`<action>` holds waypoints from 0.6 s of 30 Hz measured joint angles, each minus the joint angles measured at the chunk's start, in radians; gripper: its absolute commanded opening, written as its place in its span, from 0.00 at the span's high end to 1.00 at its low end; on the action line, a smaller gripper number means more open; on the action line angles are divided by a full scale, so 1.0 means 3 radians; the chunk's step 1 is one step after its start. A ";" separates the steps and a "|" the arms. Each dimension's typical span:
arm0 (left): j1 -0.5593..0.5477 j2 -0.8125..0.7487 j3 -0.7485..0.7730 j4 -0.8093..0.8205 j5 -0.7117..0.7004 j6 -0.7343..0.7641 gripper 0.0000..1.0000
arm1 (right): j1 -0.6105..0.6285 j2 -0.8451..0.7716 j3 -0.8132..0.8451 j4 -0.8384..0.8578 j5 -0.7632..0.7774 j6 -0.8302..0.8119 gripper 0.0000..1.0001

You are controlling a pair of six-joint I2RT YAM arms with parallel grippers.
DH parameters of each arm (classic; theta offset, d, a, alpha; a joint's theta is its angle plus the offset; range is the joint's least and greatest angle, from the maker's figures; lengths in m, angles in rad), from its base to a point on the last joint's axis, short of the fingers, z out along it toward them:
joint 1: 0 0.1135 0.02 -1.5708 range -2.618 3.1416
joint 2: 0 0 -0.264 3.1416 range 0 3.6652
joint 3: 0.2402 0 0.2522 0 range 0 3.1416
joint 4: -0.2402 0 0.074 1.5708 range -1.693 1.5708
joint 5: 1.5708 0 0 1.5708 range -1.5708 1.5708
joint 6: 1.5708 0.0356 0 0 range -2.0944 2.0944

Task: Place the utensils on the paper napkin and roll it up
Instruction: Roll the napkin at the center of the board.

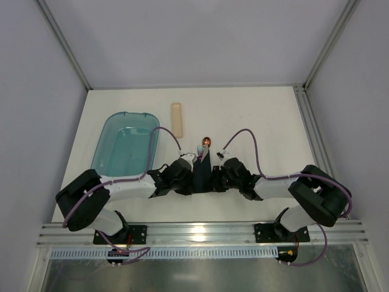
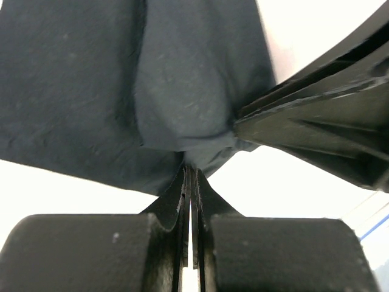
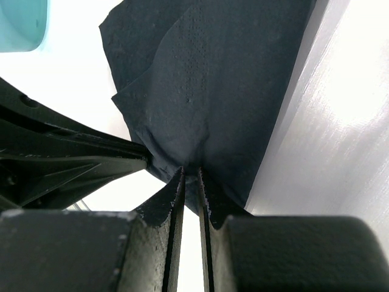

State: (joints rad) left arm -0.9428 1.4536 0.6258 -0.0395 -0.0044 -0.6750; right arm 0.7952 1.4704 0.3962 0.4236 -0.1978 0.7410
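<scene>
Looking down from above, I see the paper napkin [image 1: 203, 163] bunched narrow at mid-tabletop [image 1: 261, 115], its long axis running from the arm bases toward the far edge. The utensils [image 1: 205, 143] protrude from its far end, spoon bowl pointing away. The left tool [image 2: 190, 170] and right tool [image 3: 190, 173] are each pinched shut on the napkin's edge from opposite sides.

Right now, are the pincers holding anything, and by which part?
Both the left pincer and the right pincer pinch the paper napkin by one bunched spot on its edge.
</scene>
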 measured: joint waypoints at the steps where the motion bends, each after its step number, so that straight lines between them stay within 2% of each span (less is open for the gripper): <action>1: -0.0001 0.0000 -0.0014 -0.0004 -0.0015 -0.0003 0.98 | 0.0000 0.0000 -0.0001 0.0000 0.0000 0.0000 0.84; 8: -0.0018 -0.0033 -0.0088 0.0042 -0.0089 -0.0055 0.98 | 0.0003 -0.0001 -0.0006 0.0009 0.0001 0.0000 0.84; 10: -0.0018 -0.0067 -0.0106 0.0019 -0.0131 -0.0071 0.94 | 0.0005 -0.0001 -0.0006 0.0010 0.0001 0.0001 0.84; 14: -0.0018 -0.0200 -0.0112 -0.0189 -0.0277 -0.0083 0.75 | 0.0005 -0.0018 -0.0014 0.0003 0.0004 0.0000 0.84; 18: 0.0000 -0.0357 -0.0009 -0.0570 -0.0584 -0.0106 0.61 | 0.0005 -0.0038 -0.0023 -0.0017 0.0011 -0.0001 0.84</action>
State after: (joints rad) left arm -0.9428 1.3464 0.6231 -0.2104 -0.1795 -0.7067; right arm 0.7967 1.4590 0.3893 0.4187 -0.1944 0.7406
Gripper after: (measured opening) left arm 0.326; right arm 0.159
